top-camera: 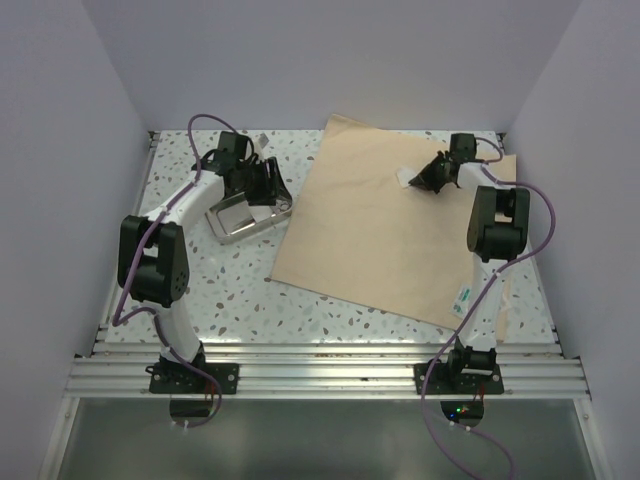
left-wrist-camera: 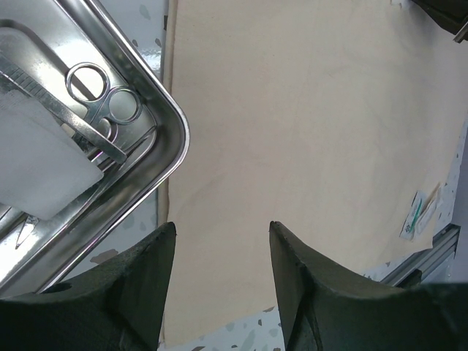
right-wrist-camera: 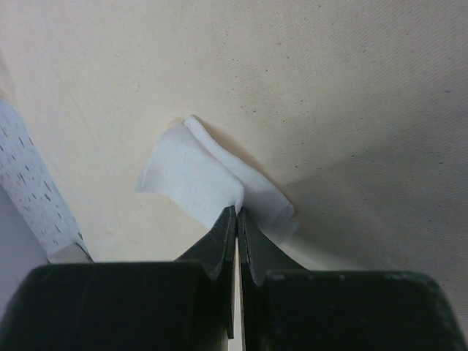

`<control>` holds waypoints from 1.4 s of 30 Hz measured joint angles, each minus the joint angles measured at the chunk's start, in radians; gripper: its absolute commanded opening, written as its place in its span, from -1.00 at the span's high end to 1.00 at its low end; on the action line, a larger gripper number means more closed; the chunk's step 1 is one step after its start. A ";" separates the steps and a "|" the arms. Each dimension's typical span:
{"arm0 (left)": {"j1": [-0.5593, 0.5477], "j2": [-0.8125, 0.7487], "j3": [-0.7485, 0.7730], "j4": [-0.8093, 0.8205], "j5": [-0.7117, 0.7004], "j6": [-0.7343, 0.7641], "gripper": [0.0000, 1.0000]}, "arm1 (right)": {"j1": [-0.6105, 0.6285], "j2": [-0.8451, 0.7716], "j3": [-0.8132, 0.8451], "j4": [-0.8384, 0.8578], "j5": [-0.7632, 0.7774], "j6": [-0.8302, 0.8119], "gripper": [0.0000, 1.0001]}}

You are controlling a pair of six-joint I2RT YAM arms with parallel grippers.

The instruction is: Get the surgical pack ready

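Gauze square (right-wrist-camera: pixel 196 179) between tips of right end effector (right-wrist-camera: pixel 238 213), atop wrap sheet (right-wrist-camera: pixel 329 88)

large tan-beige wrap sheet (top-camera: pixel 390 230): matt woven cloth. small rectangular metal tray (left-wrist-camera: pixel 174 135): mirror-polished. white gauze square (right-wrist-camera: pixel 191 175): soft, matt, fibrous. speckled tabletop (top-camera: pixel 230 290): smooth, slight sheen.

We see the tan wrap sheet (top-camera: pixel 390 230) spread flat and skewed, center-right in the top view. The shiny metal tray (top-camera: pixel 240 222) sits on the counter (top-camera: pixel 220 290) just left of it, with a gauze pad (left-wrist-camera: pixel 36 161) inside. A folded gauze square (right-wrist-camera: pixel 205 183) is on the sheet, upper right.
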 measured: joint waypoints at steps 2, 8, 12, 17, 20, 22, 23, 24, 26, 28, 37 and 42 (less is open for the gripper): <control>0.000 0.000 0.000 0.000 0.000 0.000 -0.16 | -0.001 0.000 -0.005 0.000 0.000 -0.002 1.00; 0.000 0.000 0.000 0.000 0.000 0.000 -0.16 | -0.001 -0.019 -0.031 0.020 0.000 -0.005 1.00; 0.000 0.000 0.000 0.000 0.000 0.000 -0.16 | -0.002 -0.050 -0.067 0.054 0.000 -0.007 1.00; 0.000 0.000 0.000 0.000 0.000 0.000 -0.16 | -0.011 -0.079 -0.082 0.082 0.000 -0.007 1.00; 0.000 0.000 0.000 0.000 0.000 0.000 -0.16 | -0.020 -0.080 -0.082 0.085 0.001 -0.007 1.00; 0.000 0.000 0.000 0.000 0.000 0.000 -0.16 | -0.025 -0.080 -0.082 0.079 0.001 -0.007 1.00; 0.000 0.000 0.000 0.000 0.000 0.000 -0.16 | -0.027 -0.080 -0.082 0.079 0.000 -0.007 1.00; 0.000 0.000 0.000 0.000 0.000 0.000 -0.16 | -0.028 -0.080 -0.082 0.078 0.000 -0.007 1.00; 0.000 0.000 0.000 0.000 0.002 0.000 -0.17 | -0.030 -0.080 -0.082 0.074 0.000 -0.007 1.00; 0.000 0.000 0.000 0.000 0.003 0.000 -0.17 | -0.031 -0.080 -0.082 0.069 0.000 -0.008 1.00; 0.000 0.002 0.000 0.000 0.008 0.000 -0.17 | -0.031 -0.058 -0.061 0.038 -0.008 -0.023 0.35; 0.000 0.008 0.000 0.000 0.011 0.000 -0.17 | -0.032 -0.058 -0.061 0.009 -0.005 -0.049 0.11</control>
